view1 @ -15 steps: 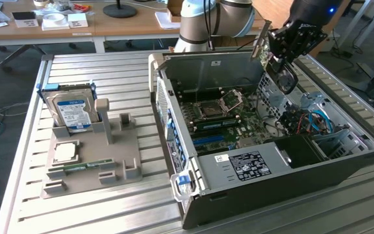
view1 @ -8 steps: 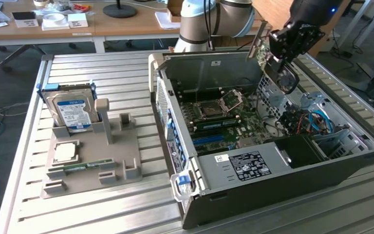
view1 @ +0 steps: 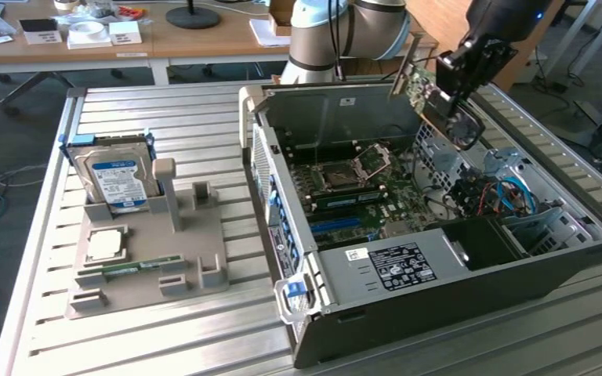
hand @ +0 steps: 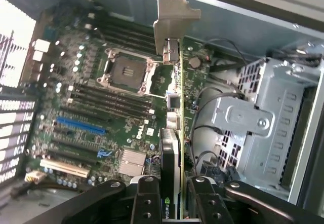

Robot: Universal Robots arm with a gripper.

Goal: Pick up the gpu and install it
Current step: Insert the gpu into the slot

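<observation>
Overhead, the pincer [hand: 172, 199] grips the gpu [hand: 171, 148] edge-on, hanging clear above the open case [view1: 437, 291] and its motherboard [hand: 101, 110].

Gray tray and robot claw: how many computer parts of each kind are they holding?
Hard drive, standing in the gray tray: 1
Processor chip, on the tray: 1
Memory stick, on the tray: 1
gpu, clamped in the gripper above the open case: 1
Total: 4
</observation>
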